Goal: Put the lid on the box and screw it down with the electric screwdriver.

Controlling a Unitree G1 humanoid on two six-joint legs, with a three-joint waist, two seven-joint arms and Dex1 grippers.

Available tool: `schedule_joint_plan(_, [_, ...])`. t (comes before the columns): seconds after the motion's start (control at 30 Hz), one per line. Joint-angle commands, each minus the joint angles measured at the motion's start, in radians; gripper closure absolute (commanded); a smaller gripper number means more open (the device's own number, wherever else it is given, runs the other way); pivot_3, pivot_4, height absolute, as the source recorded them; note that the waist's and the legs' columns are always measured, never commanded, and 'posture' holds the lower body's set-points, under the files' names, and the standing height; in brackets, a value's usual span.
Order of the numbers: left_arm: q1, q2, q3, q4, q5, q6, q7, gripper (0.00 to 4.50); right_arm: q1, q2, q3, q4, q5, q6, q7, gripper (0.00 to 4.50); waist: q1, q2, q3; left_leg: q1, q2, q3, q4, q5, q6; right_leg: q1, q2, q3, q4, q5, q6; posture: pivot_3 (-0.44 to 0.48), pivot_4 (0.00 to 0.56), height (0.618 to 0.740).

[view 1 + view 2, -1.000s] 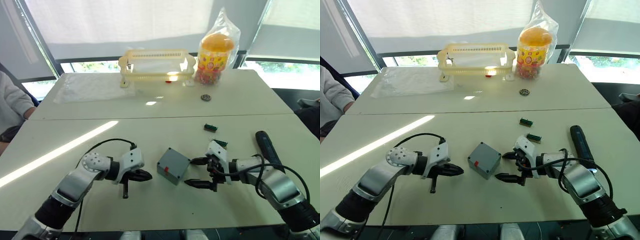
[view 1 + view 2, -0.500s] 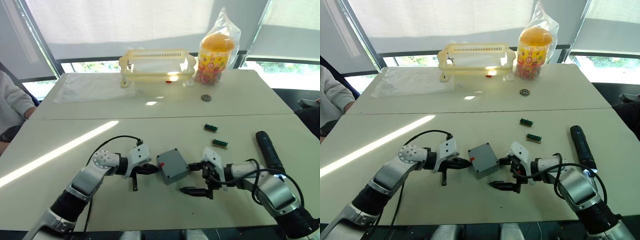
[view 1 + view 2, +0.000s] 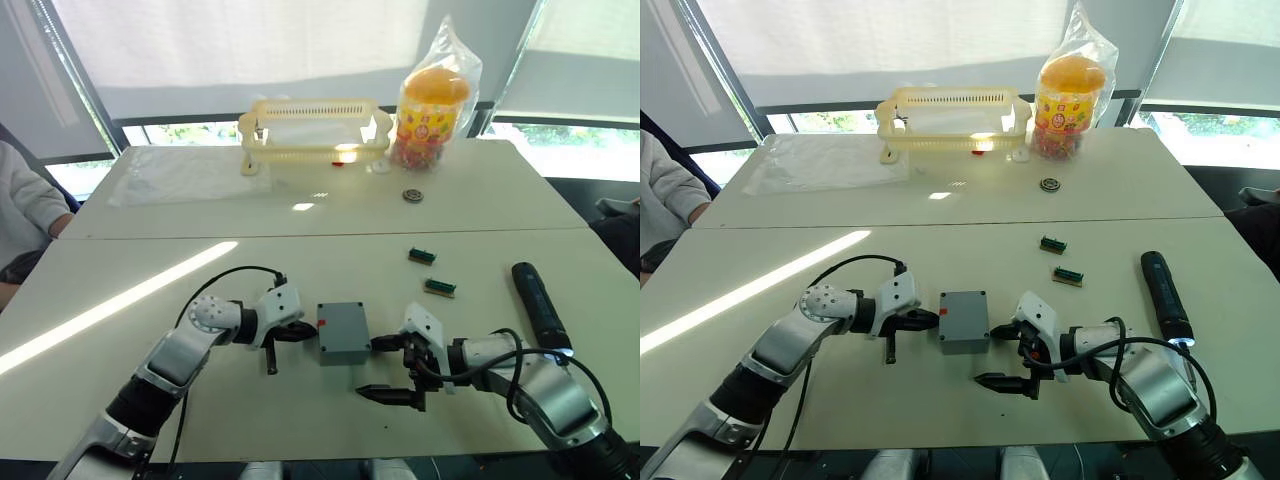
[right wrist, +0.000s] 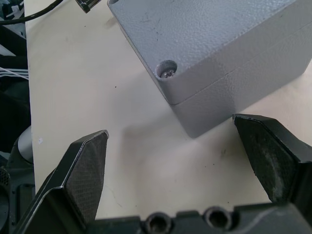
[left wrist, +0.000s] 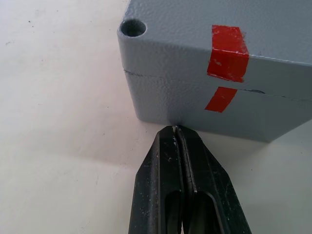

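- Sunlit windows with drawn blinds back the pale bench [image 3: 300, 250]; a yellow basket [image 3: 313, 130] and a bagged jar [image 3: 430, 95] stand at its far edge.
- Near the front edge sits the box [image 3: 341, 331] with the lid [image 4: 195, 34] already on it, a screw showing in one corner hole.
- It looks rigid, light and smooth-sided, likely to slide when nudged; opposite side walls seem the best hold.
- The left pincer [image 5: 176, 130], pressed together, has its tip at the foot of the box's red-marked wall.
- The right pincer [image 3: 383, 370] is spread wide just beside the box's other side.
- The electric screwdriver [image 3: 540, 305] lies untouched, well to the right.
- Compared with a second ago, the box has turned square to the bench edge and both arms have closed in.
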Motion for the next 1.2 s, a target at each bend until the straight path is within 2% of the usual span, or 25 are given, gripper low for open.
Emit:
schedule_joint_plan(0.03, [-0.010,-0.014,-0.006,-0.017,-0.002,-0.014,0.003,4.50,0.005,-0.007,-0.005,-0.034,0.018,0.004,0.010,0.02,0.000,0.000,0.000,0.000,0.000,0.000,0.000,0.000,0.000,0.000,0.000,0.000,0.000,0.000,0.000,0.000,0.150,0.740])
schedule_joint_plan(0.23, [0.012,0.014,0.037,-0.074,-0.041,0.053,-0.007,4.50,0.012,-0.037,-0.039,-0.045,0.020,0.021,0.004,0.02,0.000,0.000,0.000,0.000,0.000,0.000,0.000,0.000,0.000,0.000,0.000,0.000,0.000,0.000,0.000,0.000,0.150,0.740])
schedule_joint_plan(0.3, [0.026,0.063,0.068,-0.117,-0.073,0.090,-0.036,4.50,0.019,-0.068,-0.103,-0.056,0.043,0.045,-0.005,0.02,-0.001,0.000,0.000,0.000,0.000,0.000,0.000,0.000,0.000,0.000,0.000,0.000,0.000,0.000,0.000,0.000,0.150,0.740])
schedule_joint_plan(0.47, [-0.028,0.158,0.222,-0.200,-0.257,0.268,-0.089,4.50,0.019,-0.129,-0.345,-0.066,0.182,0.184,-0.030,0.02,0.000,0.000,0.000,0.000,0.000,0.000,0.000,0.000,0.000,-0.001,0.000,0.000,0.002,0.000,0.000,0.000,0.150,0.740])
schedule_joint_plan(0.6, [-0.159,0.141,0.300,-0.214,-0.387,0.398,-0.073,4.50,-0.052,-0.052,-0.477,0.050,0.196,0.166,-0.150,0.02,0.000,-0.001,0.000,0.000,0.000,-0.001,0.002,0.000,0.000,0.001,0.000,-0.001,0.002,0.000,0.000,0.000,0.150,0.740])
schedule_joint_plan(0.73, [-0.234,0.105,0.260,-0.228,-0.418,0.414,-0.068,4.50,-0.120,0.050,-0.447,0.177,0.091,0.042,-0.275,0.02,-0.003,-0.001,0.000,0.000,0.000,0.000,0.003,0.000,0.000,0.001,0.000,-0.001,0.002,0.000,0.000,0.000,0.150,0.740])
schedule_joint_plan(0.9, [-0.288,0.097,0.153,-0.179,-0.341,0.299,-0.102,4.50,-0.169,0.114,-0.397,0.304,-0.010,-0.092,-0.347,2.42,-0.004,0.000,0.000,0.000,0.000,0.001,0.004,0.000,0.000,-0.003,0.000,0.001,0.009,0.000,0.000,0.000,0.150,0.740])
schedule_joint_plan(1.2, [-0.282,0.077,0.106,-0.153,-0.313,0.238,-0.107,4.50,-0.140,0.166,-0.401,0.360,-0.054,-0.187,-0.402,2.42,-0.004,0.000,0.000,-0.001,0.000,0.001,0.004,0.000,0.000,-0.004,0.000,0.001,0.010,0.000,0.000,0.000,0.150,0.740])
